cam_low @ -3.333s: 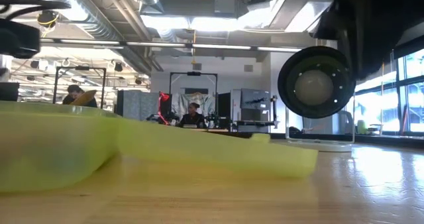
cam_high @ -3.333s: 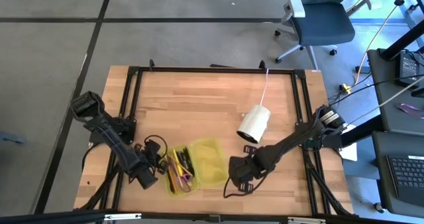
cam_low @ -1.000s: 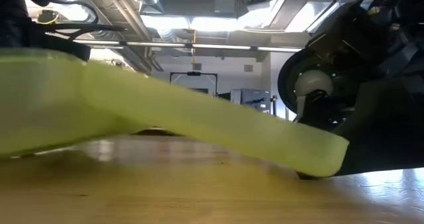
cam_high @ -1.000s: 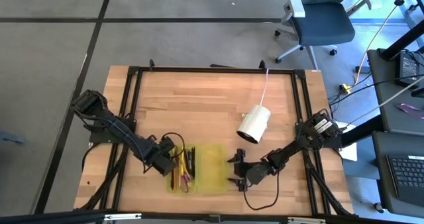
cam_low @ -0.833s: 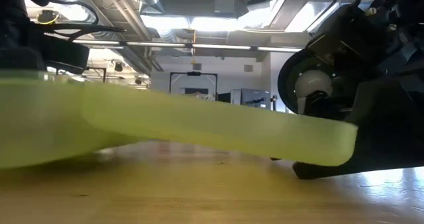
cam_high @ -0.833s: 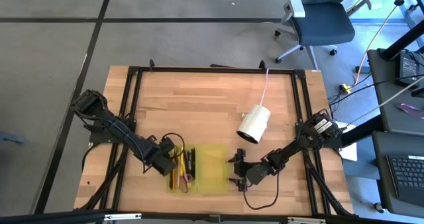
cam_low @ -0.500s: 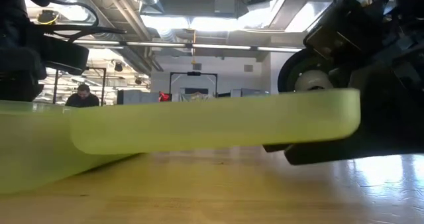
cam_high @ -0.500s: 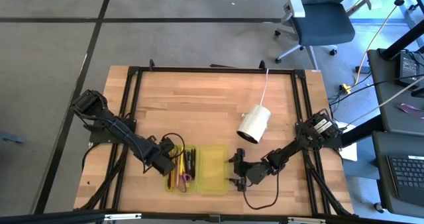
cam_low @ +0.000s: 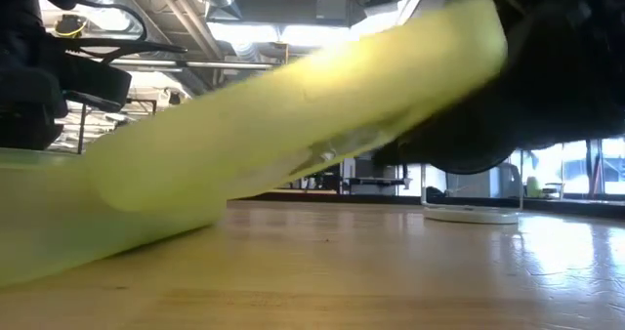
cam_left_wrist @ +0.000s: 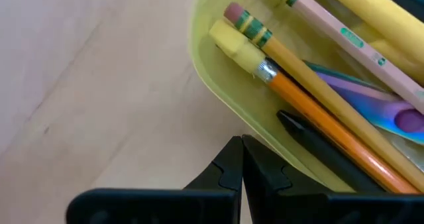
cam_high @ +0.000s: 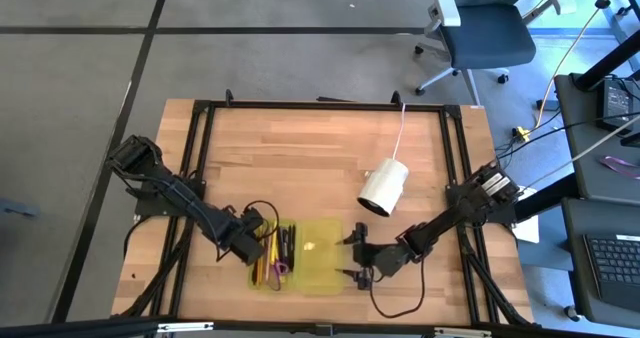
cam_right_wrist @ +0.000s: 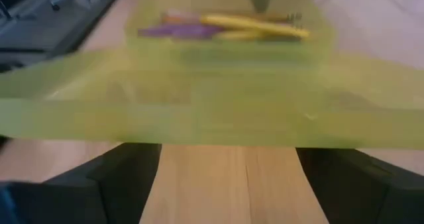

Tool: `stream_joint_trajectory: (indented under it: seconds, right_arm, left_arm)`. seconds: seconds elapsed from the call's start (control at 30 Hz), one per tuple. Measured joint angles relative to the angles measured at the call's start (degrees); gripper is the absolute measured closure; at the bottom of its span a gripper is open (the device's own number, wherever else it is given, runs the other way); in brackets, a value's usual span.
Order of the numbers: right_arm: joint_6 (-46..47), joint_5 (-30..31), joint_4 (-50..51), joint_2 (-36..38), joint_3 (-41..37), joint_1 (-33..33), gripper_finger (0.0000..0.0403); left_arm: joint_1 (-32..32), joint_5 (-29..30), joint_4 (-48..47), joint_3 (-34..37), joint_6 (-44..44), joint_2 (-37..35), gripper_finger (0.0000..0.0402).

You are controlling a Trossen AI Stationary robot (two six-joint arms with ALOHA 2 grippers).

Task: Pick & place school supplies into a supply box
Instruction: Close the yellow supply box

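Supply box (cam_high: 322, 253) lid now raised higher between wide-apart right gripper (cam_high: 352, 255), left gripper (cam_high: 262, 246) together.

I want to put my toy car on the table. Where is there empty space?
The wood behind the white cylinder and its cord, toward the far edge, is bare. So is the far-left stretch behind the left tool. The near edge is crowded: the supply box with pencils sits between the shut left tool and the open right tool.
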State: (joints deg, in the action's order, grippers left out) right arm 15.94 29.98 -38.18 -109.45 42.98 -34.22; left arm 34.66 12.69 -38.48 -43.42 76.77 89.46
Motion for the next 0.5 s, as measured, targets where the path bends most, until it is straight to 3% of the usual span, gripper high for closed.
stream_joint_trajectory:
  seconds: [0.2, 0.5]
  right_arm:
    - [-0.20, 0.02, -1.82, 1.78, 0.77, 0.58, 0.0052]
    - [-7.57, -0.55, 1.89, 1.38, 9.21, 4.25, 0.0052]
  left_arm:
    - [0.21, -0.15, 1.63, 0.00, 0.04, -0.01, 0.0400]
    - [0.23, 1.93, 9.95, 0.00, 0.49, -0.01, 0.0400]
